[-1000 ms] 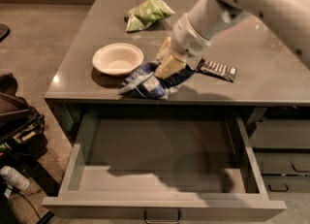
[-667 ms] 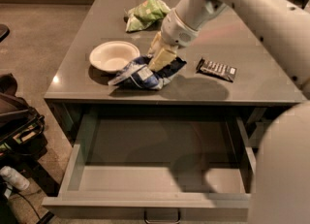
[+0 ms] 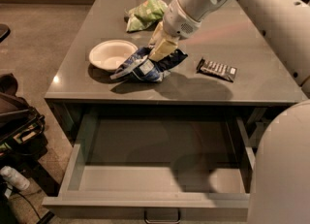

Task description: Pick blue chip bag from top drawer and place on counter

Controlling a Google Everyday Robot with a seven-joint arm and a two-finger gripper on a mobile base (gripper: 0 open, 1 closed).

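Note:
The blue chip bag (image 3: 140, 67) is over the grey counter (image 3: 261, 85), just right of the white bowl, with its shadow on the worktop beneath it. My gripper (image 3: 162, 53) comes down from the upper right and is opening at the bag's upper edge, with its yellowish fingers (image 3: 164, 47) letting go of it. I cannot tell whether the bag rests on the counter or hangs just above it. The top drawer (image 3: 160, 179) is pulled wide open below the counter's front edge. Its grey interior is bare, and its bar handle (image 3: 162, 216) is at the bottom.
A white bowl (image 3: 112, 54) stands left of the bag. A light green snack bag (image 3: 145, 13) lies behind it. A black bar wrapper (image 3: 217, 69) lies to the right. My arm fills the right side. A dark bag (image 3: 17, 121) and a bottle (image 3: 14, 178) are on the floor at left.
My gripper has carried the blue chip bag back from the counter's front edge and slightly left, further onto the counter beside the bowl. The drawer stays open.

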